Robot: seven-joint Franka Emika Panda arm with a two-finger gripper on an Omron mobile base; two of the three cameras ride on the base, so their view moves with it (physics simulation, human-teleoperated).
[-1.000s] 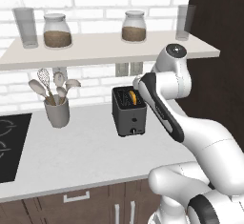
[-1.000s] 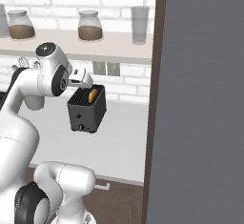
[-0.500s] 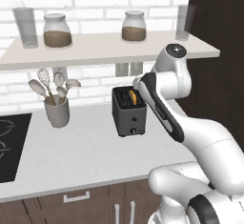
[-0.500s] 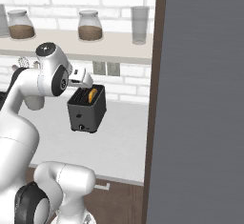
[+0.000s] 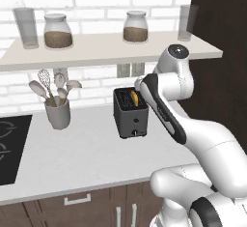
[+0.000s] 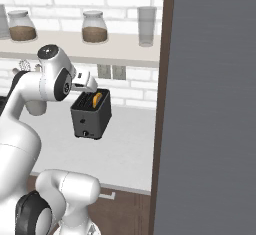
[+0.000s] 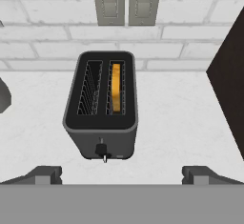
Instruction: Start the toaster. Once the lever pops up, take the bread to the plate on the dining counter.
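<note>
The dark grey toaster (image 5: pixel 131 113) (image 6: pixel 91 115) (image 7: pixel 102 105) stands on the white worktop against the brick wall. The bread (image 7: pixel 116 88) (image 5: pixel 134 97) (image 6: pixel 97 99) sits deep in its right slot, with just the yellow-orange crust edge showing. The left slot is empty. A small dark knob (image 7: pixel 101 150) sits low on the front face. My gripper (image 7: pixel 124 175) (image 6: pixel 91 85) hovers open above the toaster, fingers spread wide and holding nothing. The plate and the dining counter are out of view.
A pale utensil crock (image 5: pixel 58 112) stands left of the toaster, and a black cooktop (image 5: pixel 9 148) lies further left. A shelf (image 5: pixel 96 52) with jars and glasses hangs just above the arm. A tall dark panel (image 6: pixel 210 104) closes off the right side. Two wall switches (image 7: pixel 126 1) sit behind the toaster.
</note>
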